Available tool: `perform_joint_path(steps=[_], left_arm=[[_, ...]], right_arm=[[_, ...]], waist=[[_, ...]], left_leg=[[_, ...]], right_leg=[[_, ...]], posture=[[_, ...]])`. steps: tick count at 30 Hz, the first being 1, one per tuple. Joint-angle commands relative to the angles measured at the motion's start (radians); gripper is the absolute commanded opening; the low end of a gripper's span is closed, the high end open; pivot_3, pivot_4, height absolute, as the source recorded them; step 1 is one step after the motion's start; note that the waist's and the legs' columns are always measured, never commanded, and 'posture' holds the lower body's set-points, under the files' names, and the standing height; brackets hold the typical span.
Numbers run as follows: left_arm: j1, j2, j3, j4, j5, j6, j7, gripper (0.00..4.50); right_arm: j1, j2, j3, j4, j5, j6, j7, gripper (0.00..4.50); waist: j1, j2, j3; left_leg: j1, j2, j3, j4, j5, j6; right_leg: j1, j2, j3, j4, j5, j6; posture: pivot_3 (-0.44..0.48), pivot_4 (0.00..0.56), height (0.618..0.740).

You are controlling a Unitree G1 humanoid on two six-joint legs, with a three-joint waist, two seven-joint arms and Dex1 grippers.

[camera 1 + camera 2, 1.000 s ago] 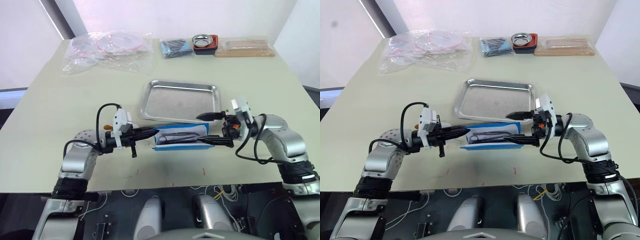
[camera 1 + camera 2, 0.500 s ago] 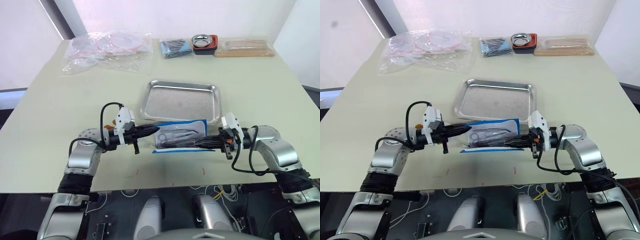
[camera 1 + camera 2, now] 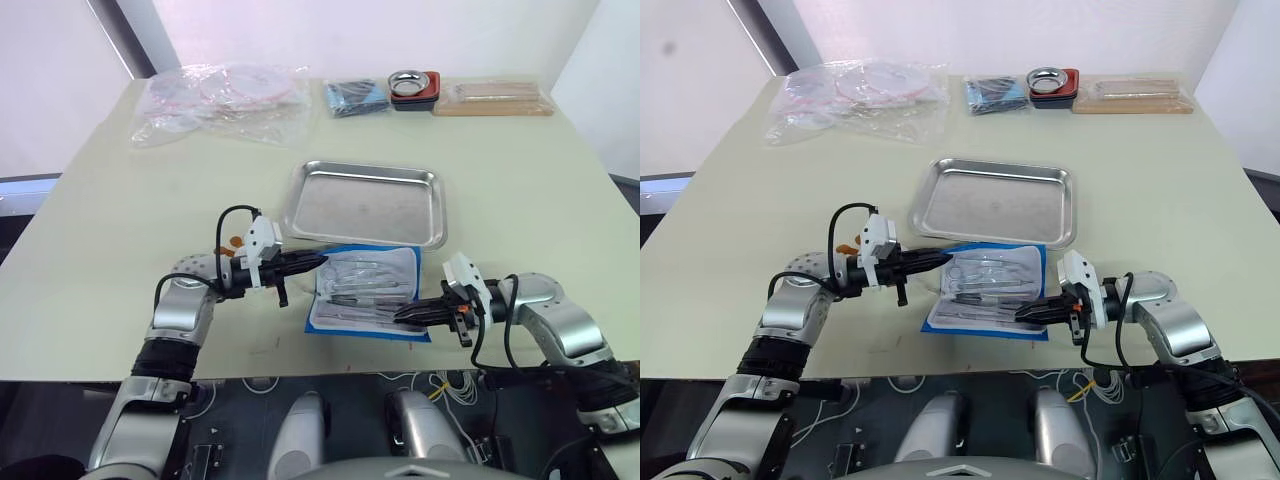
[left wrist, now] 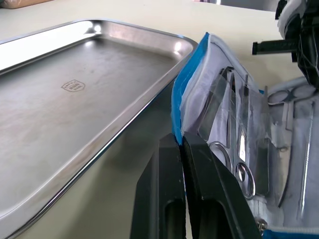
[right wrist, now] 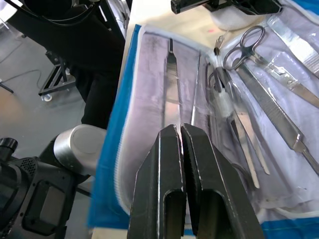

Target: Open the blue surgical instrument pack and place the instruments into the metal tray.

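The blue surgical instrument pack (image 3: 330, 318) lies unfolded just in front of the metal tray (image 3: 360, 200), whitish pocketed inner face up. Several silver instruments (image 3: 365, 280) with ring handles sit in its clear pockets (image 4: 239, 149). My left gripper (image 3: 318, 260) is shut on the pack's blue-bordered left edge (image 4: 175, 119), holding that edge raised beside the tray's rim (image 4: 134, 107). At the pack's near edge my right gripper (image 3: 400, 315) is shut on nothing, its fingertips lying over the inner face. The tray holds nothing.
Along the table's far edge lie clear plastic bags (image 3: 220, 100), a small dark-blue packet (image 3: 355, 96), a round metal bowl in a red holder (image 3: 413, 86) and a flat tan package (image 3: 495, 97). The table's front edge runs just below the pack.
My right gripper closed and pushed the pack's near flap toward the table's front edge, unfolding the pack. The left gripper kept its hold on the left edge.
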Motion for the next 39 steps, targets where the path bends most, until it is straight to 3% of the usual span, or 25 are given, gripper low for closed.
perform_joint_path(steps=[1,12,33,35,36,37,38,39], left_arm=[[0.003,0.002,-0.052,0.052,0.059,-0.018,-0.016,0.00],[-0.014,0.017,-0.070,0.111,0.126,0.012,0.035,0.00],[0.023,0.005,-0.018,0.072,0.070,0.073,0.059,0.00],[0.027,0.003,-0.013,0.061,0.056,0.092,0.060,0.82],[0.029,0.003,-0.012,0.056,0.053,0.098,0.058,0.91],[0.029,0.004,-0.012,0.054,0.057,0.095,0.064,1.47],[0.029,0.003,-0.010,0.054,0.063,0.088,0.072,1.59],[0.031,0.004,-0.010,0.050,0.064,0.089,0.074,2.09]], right_arm=[[0.049,-0.026,0.005,-0.043,0.000,-0.009,0.004,0.13],[0.112,-0.042,0.041,-0.016,-0.073,-0.114,0.008,0.13],[0.125,-0.038,0.048,-0.012,-0.070,-0.118,-0.008,0.13],[0.124,-0.042,0.048,-0.017,-0.062,-0.105,-0.001,0.88],[0.124,-0.042,0.048,-0.017,-0.062,-0.104,-0.001,0.98],[0.124,-0.040,0.046,-0.015,-0.066,-0.114,-0.004,1.53],[0.125,-0.038,0.045,-0.011,-0.074,-0.132,-0.007,1.65],[0.126,-0.035,0.044,-0.007,-0.081,-0.147,-0.013,2.17]], waist=[[0.001,0.000,0.000],[-0.004,0.002,-0.003],[-0.006,0.003,-0.004],[-0.006,0.003,-0.004],[-0.006,0.003,-0.004],[-0.006,0.003,-0.004],[-0.006,0.003,-0.004],[-0.006,0.003,-0.004]], left_leg=[[0.000,0.000,0.000,0.000,0.000,0.000],[0.004,0.000,0.000,0.000,0.000,0.000],[0.014,0.001,0.001,-0.001,0.000,0.000],[0.014,0.001,0.001,-0.001,0.000,0.000],[0.014,0.001,0.001,-0.001,0.000,0.000],[0.014,0.001,0.001,-0.001,0.000,0.000],[0.014,0.001,0.001,-0.001,0.000,0.000],[0.014,0.001,0.001,-0.001,0.000,0.000]], right_leg=[[0.000,0.000,0.000,0.000,0.000,0.000],[0.002,0.001,0.000,0.001,0.000,0.000],[0.011,0.001,0.001,0.001,0.000,0.000],[0.011,0.001,0.001,0.001,0.000,0.000],[0.011,0.001,0.001,0.001,0.000,0.000],[0.011,0.001,0.001,0.001,0.000,0.000],[0.011,0.001,0.001,0.001,-0.001,0.000],[0.011,0.001,0.001,0.001,-0.001,0.000]], posture=[[0.000,0.150,0.740],[0.000,0.150,0.740],[0.000,0.150,0.740],[0.000,0.150,0.740],[0.000,0.150,0.740],[0.000,0.150,0.740],[0.000,0.150,0.740],[0.000,0.150,0.740]])
